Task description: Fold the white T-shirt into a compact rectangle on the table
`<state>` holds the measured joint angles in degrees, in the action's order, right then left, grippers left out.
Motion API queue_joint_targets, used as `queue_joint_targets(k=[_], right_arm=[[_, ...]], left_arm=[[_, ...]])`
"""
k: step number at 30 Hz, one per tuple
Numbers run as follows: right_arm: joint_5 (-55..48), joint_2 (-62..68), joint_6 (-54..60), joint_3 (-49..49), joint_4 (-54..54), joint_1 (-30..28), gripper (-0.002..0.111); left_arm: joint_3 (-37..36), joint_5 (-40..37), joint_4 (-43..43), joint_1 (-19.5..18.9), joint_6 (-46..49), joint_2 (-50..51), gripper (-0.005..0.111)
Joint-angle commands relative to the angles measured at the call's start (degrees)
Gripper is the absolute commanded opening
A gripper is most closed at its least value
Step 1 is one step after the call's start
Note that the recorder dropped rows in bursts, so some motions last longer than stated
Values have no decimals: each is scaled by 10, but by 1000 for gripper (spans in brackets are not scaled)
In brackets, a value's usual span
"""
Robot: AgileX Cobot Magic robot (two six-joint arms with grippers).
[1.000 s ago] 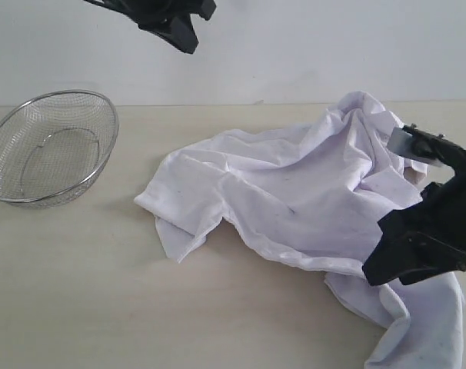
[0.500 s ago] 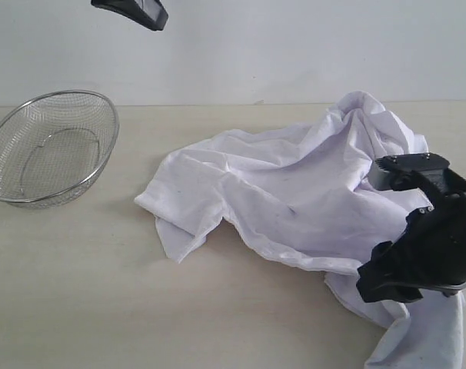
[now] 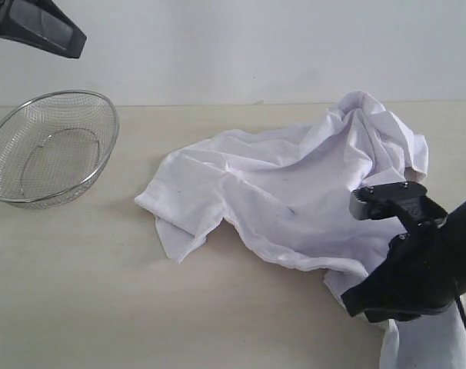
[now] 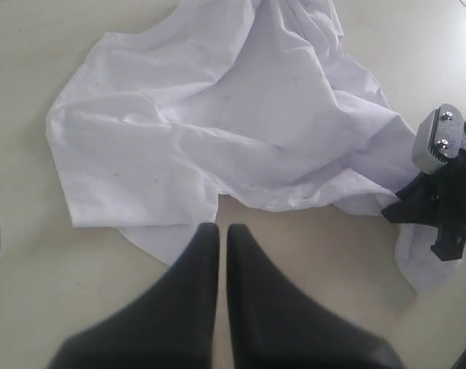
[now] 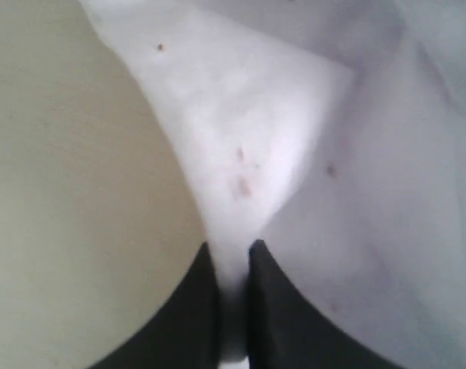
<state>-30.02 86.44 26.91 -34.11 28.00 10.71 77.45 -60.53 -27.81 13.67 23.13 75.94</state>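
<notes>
Between jaws of the right gripper (image 5: 231, 254), white T-shirt (image 5: 248, 131)

We have the white T-shirt (image 3: 294, 184) lying crumpled on the table (image 3: 102, 292), spread from the middle out to the right. It bunches up into a rumpled ridge at its far right end, and a loose flap points toward us at the left. Down at the lower right, the right gripper (image 3: 362, 301) sits low on the shirt's near edge, right where cloth meets bare tabletop. From here we can't make out how its jaws stand. A strip of fabric trails below it toward the bottom edge. Over on the left, the wire-mesh bowl (image 3: 52, 150) stands well apart from the shirt. High above it, the left gripper (image 3: 71, 42) hangs clear of everything.
</notes>
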Motion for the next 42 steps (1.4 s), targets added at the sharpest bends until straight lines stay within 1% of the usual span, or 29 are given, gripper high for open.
queue_joint_targets(k=[1, 7, 16, 21, 27, 35, 36, 38, 42], right_arm=[[-18, 0, 1, 1, 7, 35, 0], [-39, 0, 9, -17, 73, 88, 0], [-54, 0, 9, -112, 135, 166, 0], [-53, 17, 8, -144, 159, 190, 0], [-39, 84, 15, -160, 176, 221, 0], [-24, 149, 106, -190, 276, 261, 1], [-27, 155, 119, -194, 287, 264, 4], [-33, 161, 126, -205, 290, 264, 14], [-44, 166, 127, -212, 282, 264, 50]], left_arm=[[-27, 19, -2, -1, 4, -22, 4], [-29, 22, -2, -1, 4, -24, 4], [-29, 23, -2, -1, 4, -24, 4], [-29, 23, -2, -1, 4, -24, 4], [-29, 23, -2, -1, 4, -24, 4], [-29, 21, 18, -1, 4, -24, 4], [-29, 21, 18, -1, 4, -24, 4], [-29, 21, 19, -1, 4, -24, 4], [-29, 21, 19, -1, 4, -24, 4]])
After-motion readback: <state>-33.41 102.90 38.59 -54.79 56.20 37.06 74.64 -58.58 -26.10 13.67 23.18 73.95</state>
